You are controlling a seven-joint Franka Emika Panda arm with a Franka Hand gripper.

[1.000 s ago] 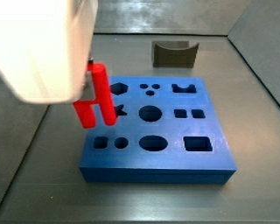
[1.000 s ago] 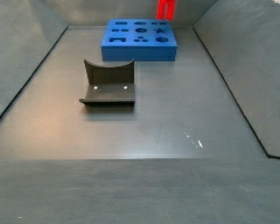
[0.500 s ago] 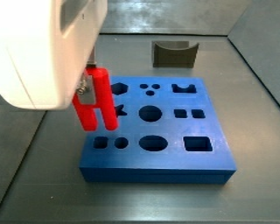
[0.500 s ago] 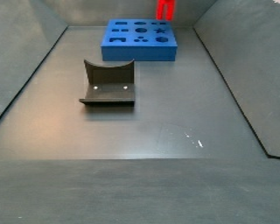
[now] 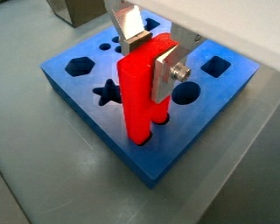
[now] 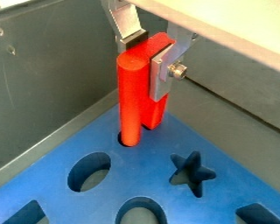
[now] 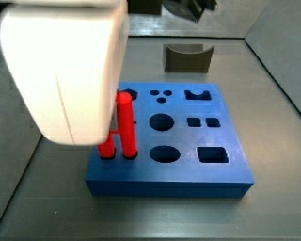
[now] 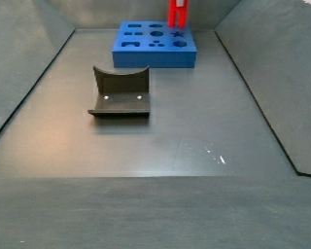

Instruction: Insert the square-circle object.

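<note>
We've got the gripper (image 5: 152, 54) clamped on the square-circle object (image 5: 143, 92), upright so its tips seemingly meet the blue block's (image 5: 78, 92) corner holes.

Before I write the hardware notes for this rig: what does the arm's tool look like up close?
In both wrist views the tool has two flat silver metal finger plates with dark pads and small screw heads. In a side view its body is a bulky, smooth white housing with rounded corners. No cables or markings show.
</note>
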